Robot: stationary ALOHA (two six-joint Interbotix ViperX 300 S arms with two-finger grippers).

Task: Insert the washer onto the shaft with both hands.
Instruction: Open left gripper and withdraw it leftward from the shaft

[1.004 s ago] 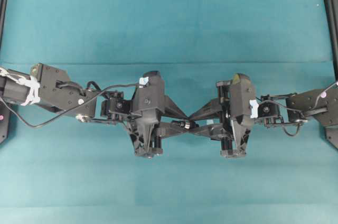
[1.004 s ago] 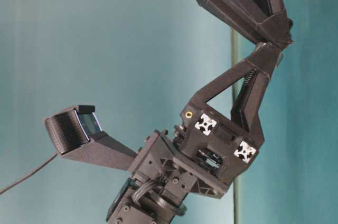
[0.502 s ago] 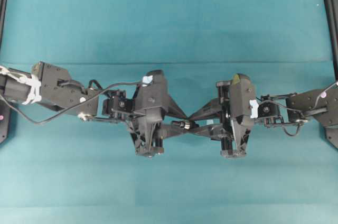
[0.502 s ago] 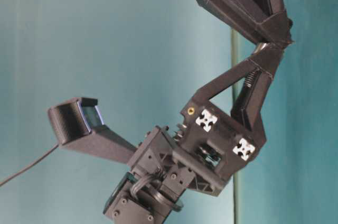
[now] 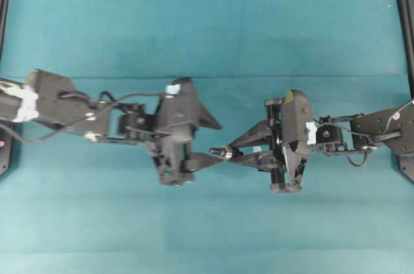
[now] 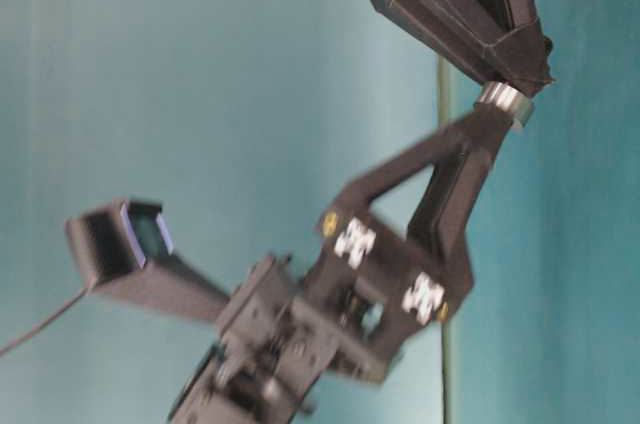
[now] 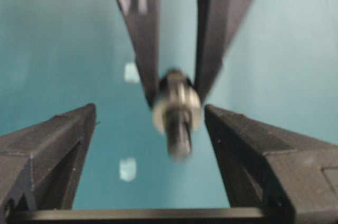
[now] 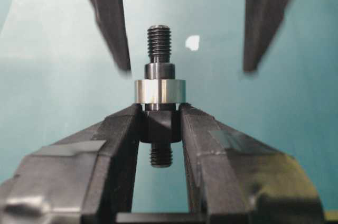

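washer seated on the shaft, left claw open and clear

a teal surface (image 5: 207, 28) fills the overhead view, bare of loose parts as far as can be seen apart from a few tiny pale specks. two black robot arms reach in from opposite sides and face each other near the middle, both raised above the surface.

the right arm lies nearly level from the right edge. its right claw (image 5: 236, 153) is clamped narrow on the thicker middle of the shaft (image 8: 159, 97), so the threaded end sticks out free toward the other arm. holding the rod by its body this way likely leaves the end open for threading a ring over it.

the left arm comes in from the left edge, wrist bent a little. its left claw (image 5: 210, 141) stands wide, one finger on either side of the shaft's tip, touching nothing and holding nothing. in its own wrist view the rod sits blurred between the two spread fingers.

the washer (image 8: 159, 91), a small silvery ring, is on the shaft, resting just above the right claw's fingertips against a step in the rod. judging by this, the insertion looks done.
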